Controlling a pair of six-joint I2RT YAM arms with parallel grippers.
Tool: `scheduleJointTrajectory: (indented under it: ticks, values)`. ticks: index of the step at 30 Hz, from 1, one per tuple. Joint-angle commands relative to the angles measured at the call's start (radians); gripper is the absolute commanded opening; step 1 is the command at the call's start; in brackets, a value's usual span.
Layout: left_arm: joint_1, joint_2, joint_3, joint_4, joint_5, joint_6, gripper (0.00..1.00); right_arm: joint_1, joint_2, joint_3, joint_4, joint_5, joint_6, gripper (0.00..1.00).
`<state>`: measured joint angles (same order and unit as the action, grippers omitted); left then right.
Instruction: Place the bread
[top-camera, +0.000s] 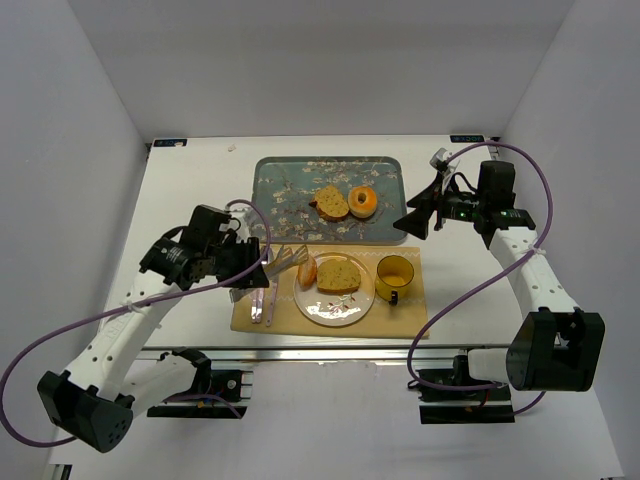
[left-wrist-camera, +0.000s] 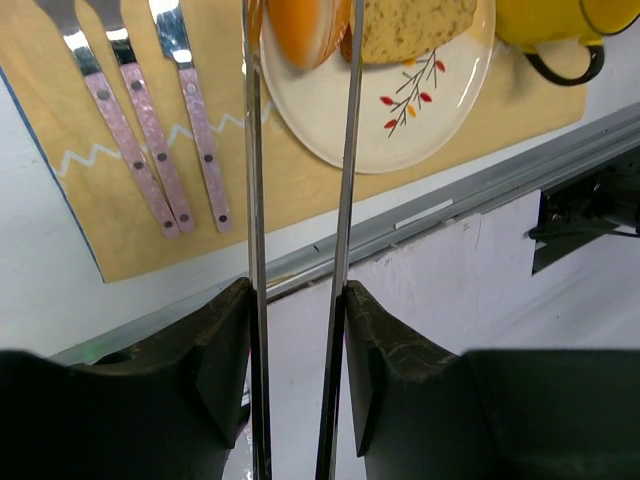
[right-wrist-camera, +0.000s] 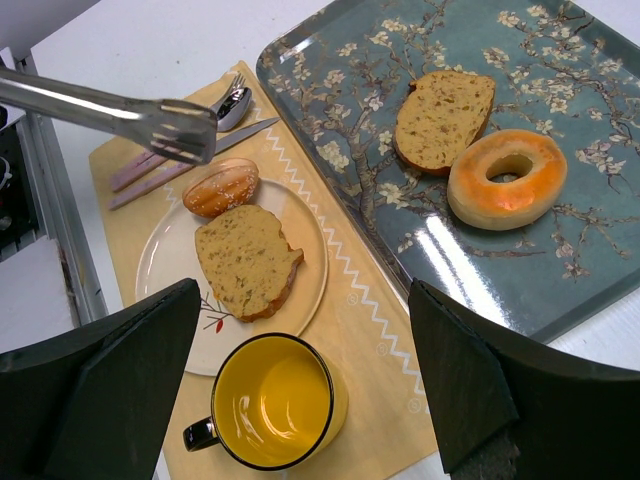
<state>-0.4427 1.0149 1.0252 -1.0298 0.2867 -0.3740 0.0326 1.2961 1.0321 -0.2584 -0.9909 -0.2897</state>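
Observation:
My left gripper (top-camera: 240, 262) holds metal tongs (top-camera: 285, 258), whose two arms (left-wrist-camera: 255, 200) run between my fingers. In the right wrist view the tong tips (right-wrist-camera: 180, 130) hover slightly apart, just above and left of a small glazed bread roll (right-wrist-camera: 222, 187). The roll lies on the white plate (top-camera: 335, 312) beside a seeded bread slice (top-camera: 338, 274). The roll also shows in the left wrist view (left-wrist-camera: 305, 25), between the tong arms. My right gripper (top-camera: 415, 222) is open and empty, above the mug and the tray's near right corner.
A floral tray (top-camera: 280, 190) at the back holds another bread slice (top-camera: 331, 203) and a glazed doughnut (top-camera: 362, 201). A yellow mug (top-camera: 394, 277) stands right of the plate on the tan placemat (top-camera: 410, 312). Pink-handled cutlery (top-camera: 262, 300) lies left of the plate.

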Motion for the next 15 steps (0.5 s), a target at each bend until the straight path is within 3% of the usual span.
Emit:
scheduleJointTrajectory:
  ticks: [1, 11, 13, 15]
  values:
    - [-0.005, -0.021, 0.071, 0.002, -0.035, 0.015, 0.49, -0.005, -0.004, 0.006, 0.027, -0.022, 0.003, 0.90]
    - [0.041, 0.051, 0.156, 0.045, -0.247, 0.081, 0.41, -0.005, -0.006, 0.006, 0.025, -0.026, 0.000, 0.89]
    - [0.139, 0.073, 0.124, 0.092, -0.239, 0.127, 0.39, -0.005, -0.004, 0.009, 0.022, -0.026, -0.002, 0.89]
    - [0.297, 0.085, 0.089, 0.195, -0.141, 0.176, 0.37, -0.005, -0.001, 0.022, 0.016, -0.034, -0.002, 0.89]
